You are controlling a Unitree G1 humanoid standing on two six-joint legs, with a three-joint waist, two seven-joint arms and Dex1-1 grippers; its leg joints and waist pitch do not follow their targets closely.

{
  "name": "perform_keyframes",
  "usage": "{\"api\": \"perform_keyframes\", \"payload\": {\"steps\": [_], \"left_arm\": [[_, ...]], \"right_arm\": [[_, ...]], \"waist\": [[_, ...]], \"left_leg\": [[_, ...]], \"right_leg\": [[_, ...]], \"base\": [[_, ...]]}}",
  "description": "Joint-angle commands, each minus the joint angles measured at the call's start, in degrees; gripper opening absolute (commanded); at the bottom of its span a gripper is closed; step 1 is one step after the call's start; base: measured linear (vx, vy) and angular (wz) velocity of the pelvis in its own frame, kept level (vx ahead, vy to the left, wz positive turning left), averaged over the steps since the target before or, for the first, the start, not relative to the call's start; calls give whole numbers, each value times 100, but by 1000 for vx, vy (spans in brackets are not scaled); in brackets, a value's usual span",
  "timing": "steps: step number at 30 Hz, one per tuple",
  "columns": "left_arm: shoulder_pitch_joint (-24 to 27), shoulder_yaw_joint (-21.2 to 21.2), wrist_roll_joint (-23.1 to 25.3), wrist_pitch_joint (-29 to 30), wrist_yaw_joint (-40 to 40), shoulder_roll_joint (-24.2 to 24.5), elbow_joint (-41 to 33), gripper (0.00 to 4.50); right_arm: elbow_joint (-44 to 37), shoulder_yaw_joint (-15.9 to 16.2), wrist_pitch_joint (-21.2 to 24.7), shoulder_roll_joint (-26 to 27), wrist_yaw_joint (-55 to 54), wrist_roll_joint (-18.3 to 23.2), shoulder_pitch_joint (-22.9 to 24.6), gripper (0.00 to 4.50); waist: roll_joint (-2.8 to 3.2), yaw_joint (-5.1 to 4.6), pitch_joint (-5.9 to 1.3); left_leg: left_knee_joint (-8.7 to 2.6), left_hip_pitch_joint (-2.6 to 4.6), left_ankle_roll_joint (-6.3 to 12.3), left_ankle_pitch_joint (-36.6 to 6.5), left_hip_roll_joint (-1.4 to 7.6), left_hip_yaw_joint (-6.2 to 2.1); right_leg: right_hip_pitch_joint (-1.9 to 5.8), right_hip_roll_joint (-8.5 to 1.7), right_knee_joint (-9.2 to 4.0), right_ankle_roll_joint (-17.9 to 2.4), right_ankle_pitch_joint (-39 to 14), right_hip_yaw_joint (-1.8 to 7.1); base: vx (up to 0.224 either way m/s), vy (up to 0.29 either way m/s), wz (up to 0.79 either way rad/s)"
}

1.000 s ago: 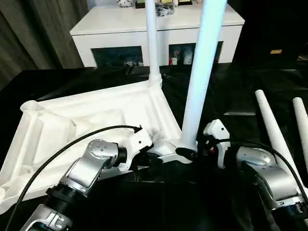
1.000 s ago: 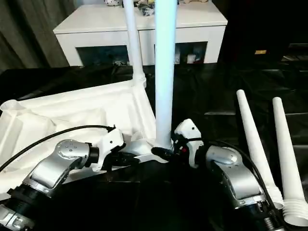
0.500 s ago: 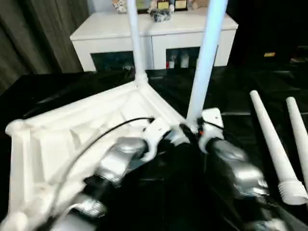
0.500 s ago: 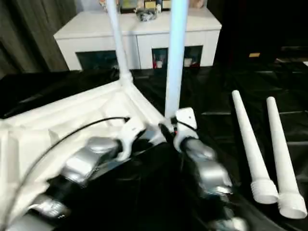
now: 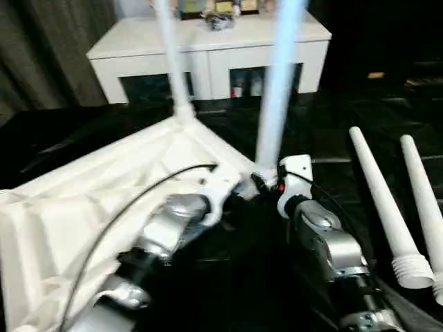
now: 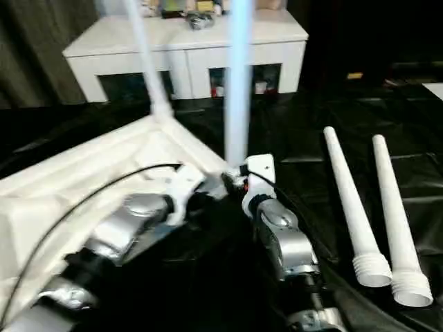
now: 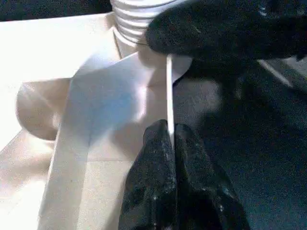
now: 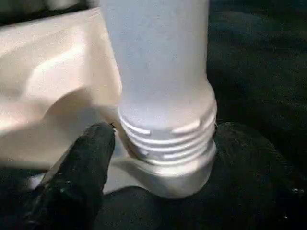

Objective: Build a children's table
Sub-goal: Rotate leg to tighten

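Two legs standing, two lying loose

Two tools meet at the frame's centre, at the near corner of the upturned children's table [image 5: 104, 194]. Left tool [image 7: 171, 139] is pinched shut on the thin rim of the white top. Right tool [image 8: 158, 143] has its black fingers [image 8: 81, 163] spread to either side of the threaded foot of the near upright leg [image 5: 277, 90]. Further right, two loose legs [image 6: 349, 200] lie on the black table [image 5: 332, 138]. Upper left, a second leg [image 5: 169, 62] stands before the white cabinet [image 5: 208, 48].
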Motion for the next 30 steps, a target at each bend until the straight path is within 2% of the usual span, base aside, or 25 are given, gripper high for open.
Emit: {"api": "perform_keyframes", "payload": {"steps": [1,5,6,9,10,12,16,19,22,30], "left_arm": [[104,-37,-82,28,-395,170,-241,0],[227,-105,-245,-67,-913,448,-424,0],[282,-149,-342,-220,-1149,553,-516,0],[352,-187,-453,-318,-1409,675,-665,0],[374,-202,-474,-340,-1487,720,-719,0],[471,-248,-571,-272,-1820,892,-958,0],[499,-233,-571,-253,-1898,950,-996,0],[507,-238,-566,-274,-1918,985,-996,0],[518,-237,-575,-292,-1950,1003,-1006,0],[536,-246,-538,-279,-1992,1012,-1022,0]], "right_arm": [[-256,138,-19,-260,721,80,69,375],[-504,181,-127,-774,1589,257,326,375],[-576,176,-185,-892,1798,320,381,375],[-669,193,-203,-1028,2037,400,433,375],[-706,207,-186,-1077,2117,429,450,375],[-801,355,-247,-1321,2445,436,506,375],[-775,354,-280,-1342,2579,417,495,375],[-779,372,-321,-1337,2688,429,499,375],[-757,373,-348,-1286,2700,422,500,375],[-706,335,-362,-1254,2751,474,496,305]], "waist": [[-125,58,-391],[-140,150,-416],[-149,161,-399],[-136,174,-369],[-128,172,-346],[-134,185,-336],[-123,208,-331],[-131,214,-336],[-144,216,-351],[-132,223,-367]], "left_leg": [[-382,88,532,-929,386,-214],[-327,79,808,-499,402,-201],[-332,79,856,-546,401,-199],[-364,102,764,-850,419,-199],[-399,118,627,-1103,430,-201],[-427,138,477,-1298,443,-210],[-436,169,279,-1453,432,-188],[-439,142,279,-1376,427,-195],[-419,124,355,-1234,417,-197],[-395,123,476,-1047,418,-197]], "right_leg": [[257,-327,-328,-1365,-496,171],[255,-342,-267,-1553,23,168],[247,-333,-279,-1577,-62,157],[226,-325,-315,-1553,-543,157],[205,-318,-345,-1507,-880,163],[204,-318,-358,-1436,-1121,169],[168,-311,-371,-1407,-1136,197],[191,-323,-354,-1396,-1053,197],[205,-331,-343,-1400,-956,193],[210,-319,-318,-1459,-766,180]], "base": [[0,0,0],[0,0,0],[0,0,0],[0,0,0],[0,0,0],[0,0,0],[0,0,0],[0,0,0],[0,0,0],[0,0,0]]}}
